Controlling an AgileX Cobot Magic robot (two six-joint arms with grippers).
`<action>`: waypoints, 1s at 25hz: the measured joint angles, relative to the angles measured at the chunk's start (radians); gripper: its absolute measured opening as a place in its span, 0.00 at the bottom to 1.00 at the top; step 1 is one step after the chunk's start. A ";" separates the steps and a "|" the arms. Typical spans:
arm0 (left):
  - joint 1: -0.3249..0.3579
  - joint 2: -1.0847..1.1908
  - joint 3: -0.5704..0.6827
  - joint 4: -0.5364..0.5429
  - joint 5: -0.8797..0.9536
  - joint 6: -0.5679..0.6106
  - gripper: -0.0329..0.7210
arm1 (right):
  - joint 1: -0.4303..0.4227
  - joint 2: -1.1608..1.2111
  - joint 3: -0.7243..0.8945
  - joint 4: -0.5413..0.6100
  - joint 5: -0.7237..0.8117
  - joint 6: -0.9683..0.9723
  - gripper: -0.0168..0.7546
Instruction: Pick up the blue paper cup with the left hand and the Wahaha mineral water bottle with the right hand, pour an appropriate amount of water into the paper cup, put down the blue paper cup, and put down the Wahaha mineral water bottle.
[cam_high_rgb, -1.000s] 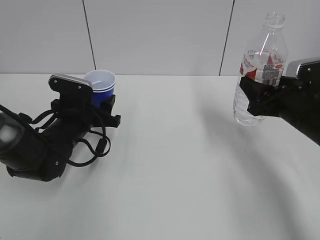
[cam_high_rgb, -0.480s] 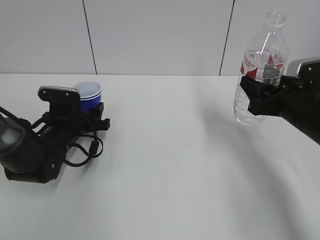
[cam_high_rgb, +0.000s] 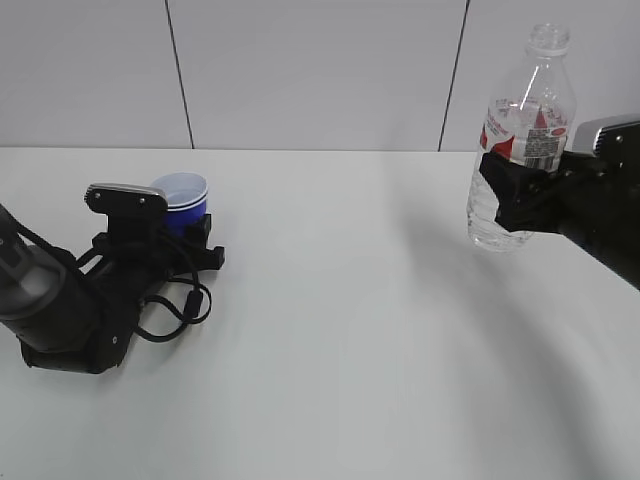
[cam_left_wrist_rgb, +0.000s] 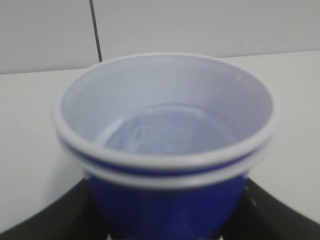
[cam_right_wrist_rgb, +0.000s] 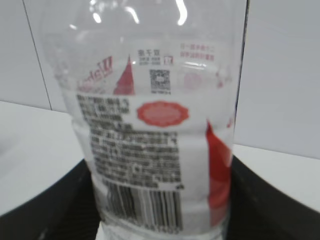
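At the left of the table, we see the left hand low down with its jaws closed on the cup, which sits upright between them; the wrist view shows the cup holding water across its bottom. Over the last second this hand has carried the cup leftward and lower, away from the middle, and then edged back a little, so that it now seems to be at or very near the table. We judge from this that the pouring is finished and the cup is being set down, though its base is hidden behind the jaws, so contact cannot be confirmed. Well apart on the right, the right hand has not moved: its jaws grip the bottle at the label, upright and raised clear of the table, uncapped, waiting its turn to be put down.
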 joint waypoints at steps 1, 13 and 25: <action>0.000 0.000 0.000 0.002 0.000 0.000 0.64 | 0.000 0.000 0.000 0.000 0.000 -0.001 0.63; 0.000 0.001 0.000 0.004 0.000 0.000 0.64 | 0.000 0.000 0.000 -0.020 0.000 -0.008 0.63; 0.000 0.006 0.000 0.037 0.000 0.000 0.74 | 0.000 0.000 0.000 -0.037 0.000 -0.010 0.63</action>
